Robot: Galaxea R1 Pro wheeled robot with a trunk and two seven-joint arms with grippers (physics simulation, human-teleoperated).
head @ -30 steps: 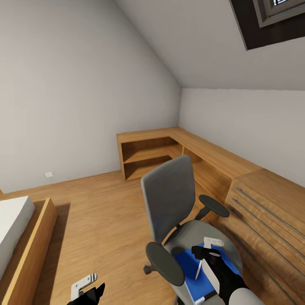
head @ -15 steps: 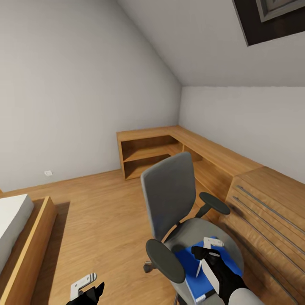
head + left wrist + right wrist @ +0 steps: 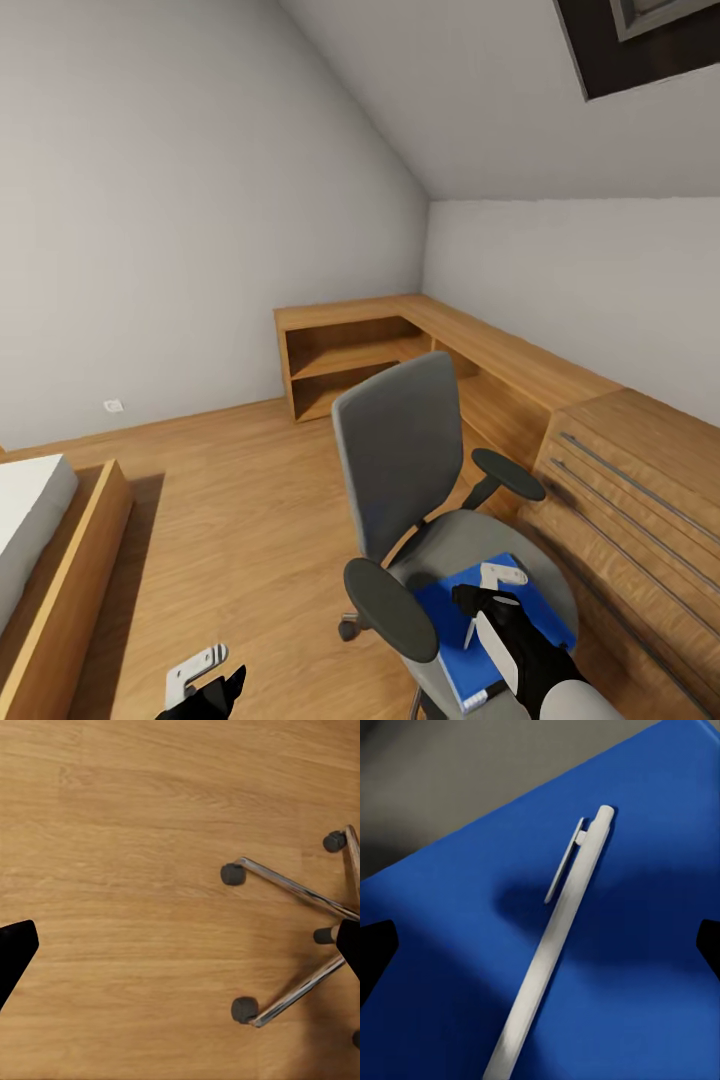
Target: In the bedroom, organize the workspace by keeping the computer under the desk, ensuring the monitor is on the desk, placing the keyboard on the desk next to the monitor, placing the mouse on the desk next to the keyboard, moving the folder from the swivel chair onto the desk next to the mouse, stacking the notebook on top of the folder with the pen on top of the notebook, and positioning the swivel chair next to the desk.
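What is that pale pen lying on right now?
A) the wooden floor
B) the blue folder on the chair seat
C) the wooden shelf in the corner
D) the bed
B: the pen lies flat on the blue folder, which rests on the swivel chair seat, beneath the right gripper.

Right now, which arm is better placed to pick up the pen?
Right. Its gripper hangs open directly over the pen lying on the folder; the left gripper is low beside the chair, facing the floor.
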